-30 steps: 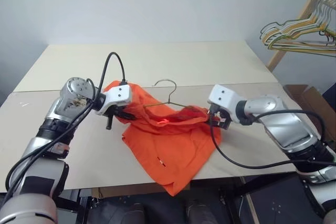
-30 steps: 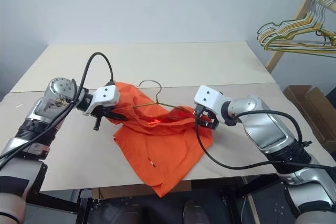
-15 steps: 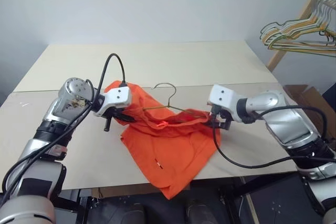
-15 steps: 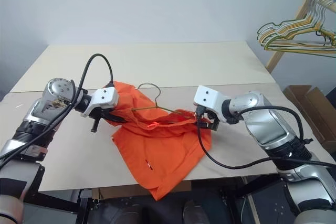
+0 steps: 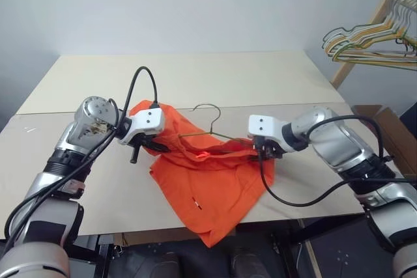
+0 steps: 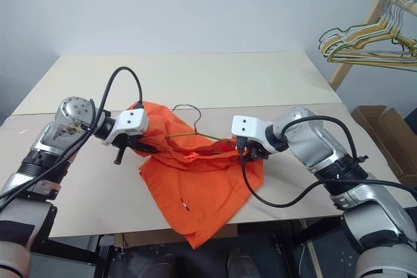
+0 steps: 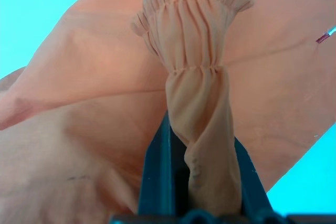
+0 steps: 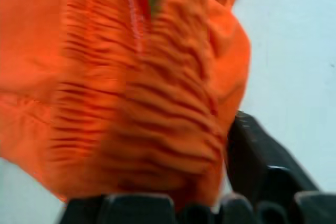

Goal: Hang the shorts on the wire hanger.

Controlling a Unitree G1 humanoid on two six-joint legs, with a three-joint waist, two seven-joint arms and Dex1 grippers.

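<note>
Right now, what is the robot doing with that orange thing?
It is trying to put orange shorts on a thin wire hanger. The left gripper is pinching one end of the stretchy waistband. The right gripper is at the other end, with bunched fabric between its fingers. The hanger pokes out of the shorts, hook up, and most of the shorts droop onto the table.

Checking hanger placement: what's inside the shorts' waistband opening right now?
The wire hanger runs into the shorts: its hook and upper shoulders stand clear above the waistband, while the lower bar and ends are covered by fabric. The table lies underneath.
</note>
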